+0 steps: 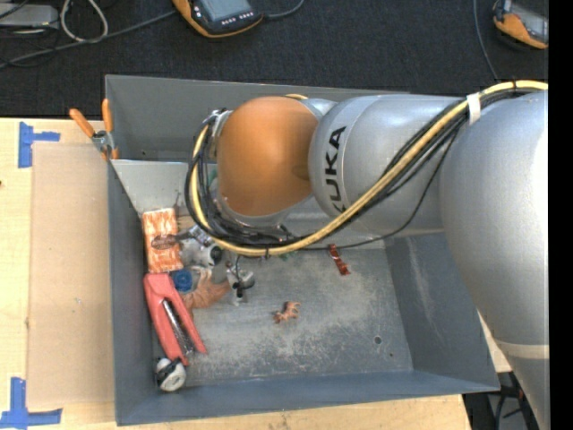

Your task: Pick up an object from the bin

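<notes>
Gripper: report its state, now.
Gripper: cannot be told; it sits low by a blue thing and a brown lump, left in the bin.

a robotics lab is being shown: a big industrial arm (403,159) is being posed over a grey metal bin (269,89), and a handheld control pad (218,5) and loose cables (81,12) are being seen on the dark floor (358,34) behind it.

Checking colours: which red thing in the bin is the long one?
The pinkish-red tool along the left wall; the other red piece is tiny, mid-floor.
</notes>
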`<action>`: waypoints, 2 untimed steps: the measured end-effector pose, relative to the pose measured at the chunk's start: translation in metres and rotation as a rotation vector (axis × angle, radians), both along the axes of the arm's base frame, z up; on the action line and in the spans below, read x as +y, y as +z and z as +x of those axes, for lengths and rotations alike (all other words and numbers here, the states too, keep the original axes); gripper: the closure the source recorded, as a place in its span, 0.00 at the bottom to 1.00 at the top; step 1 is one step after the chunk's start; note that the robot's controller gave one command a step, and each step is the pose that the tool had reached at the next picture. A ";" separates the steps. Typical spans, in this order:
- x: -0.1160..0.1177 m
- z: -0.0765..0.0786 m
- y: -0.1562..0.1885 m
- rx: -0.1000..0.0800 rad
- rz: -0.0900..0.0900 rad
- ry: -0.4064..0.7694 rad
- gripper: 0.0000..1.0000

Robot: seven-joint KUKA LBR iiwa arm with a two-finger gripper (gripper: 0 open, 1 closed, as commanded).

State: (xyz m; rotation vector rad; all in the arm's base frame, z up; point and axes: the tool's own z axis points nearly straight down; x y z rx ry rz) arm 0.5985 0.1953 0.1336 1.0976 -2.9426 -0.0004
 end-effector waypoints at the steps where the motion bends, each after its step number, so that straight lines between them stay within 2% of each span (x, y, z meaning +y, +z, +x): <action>1: -0.020 -0.008 -0.049 -0.004 0.005 0.163 0.00; 2: -0.026 -0.001 -0.064 -0.006 0.006 0.344 1.00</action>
